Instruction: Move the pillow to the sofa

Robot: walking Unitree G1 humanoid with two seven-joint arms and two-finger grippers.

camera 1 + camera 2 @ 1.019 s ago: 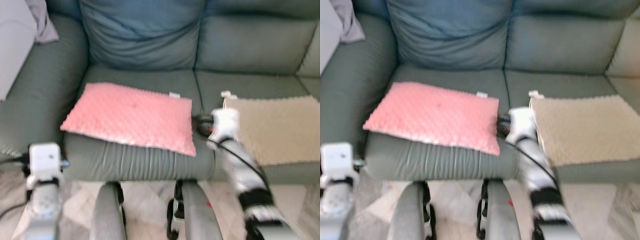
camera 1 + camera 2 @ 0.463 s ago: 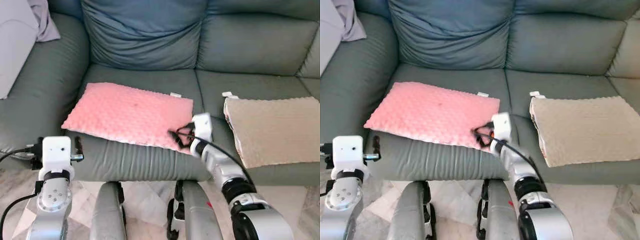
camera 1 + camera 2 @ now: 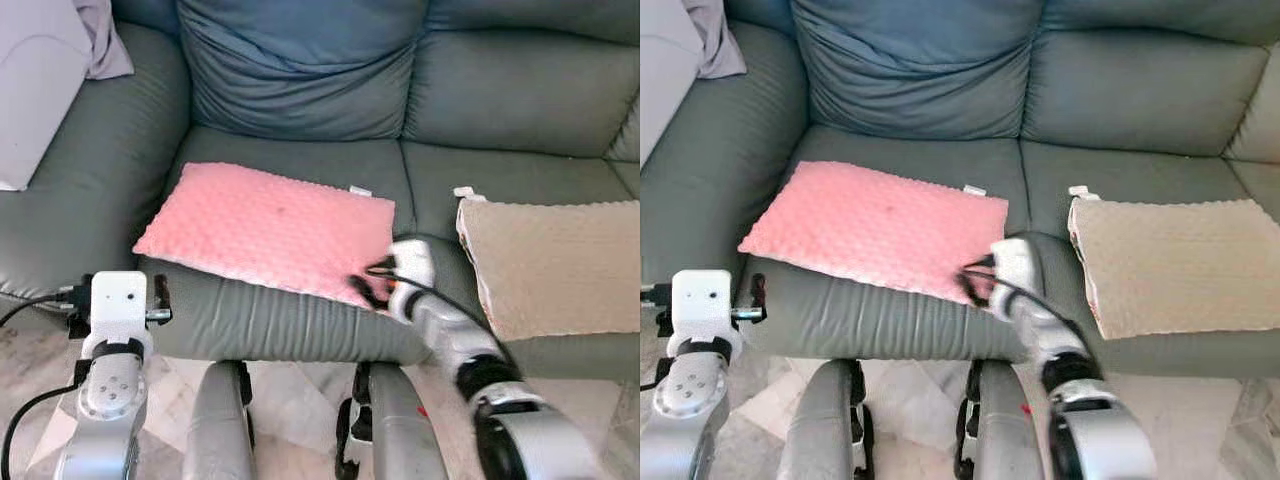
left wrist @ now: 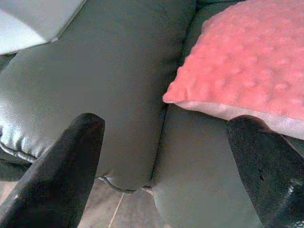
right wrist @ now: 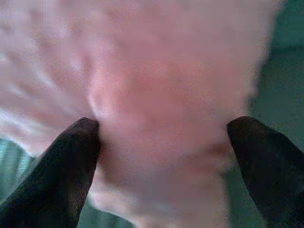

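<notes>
A pink dimpled pillow (image 3: 265, 232) lies flat on the left seat of the grey-green sofa (image 3: 300, 90). My right gripper (image 3: 368, 283) is at the pillow's near right corner, open, and the right wrist view has the blurred pink pillow (image 5: 161, 95) between its two fingers. Low at the front left, my left gripper (image 4: 166, 124) is open in front of the sofa's armrest, with the pillow's near left corner (image 4: 228, 71) just beyond it.
A beige pillow (image 3: 555, 262) lies on the right seat, a hand's width from the pink one. A pale cushion and grey cloth (image 3: 45, 75) rest on the left armrest. My own legs (image 3: 220, 430) stand on the marble floor against the sofa front.
My right gripper has moved from the gap between the two pillows down to the pink pillow's near right corner. The left arm has risen slightly. The camera has shifted a little.
</notes>
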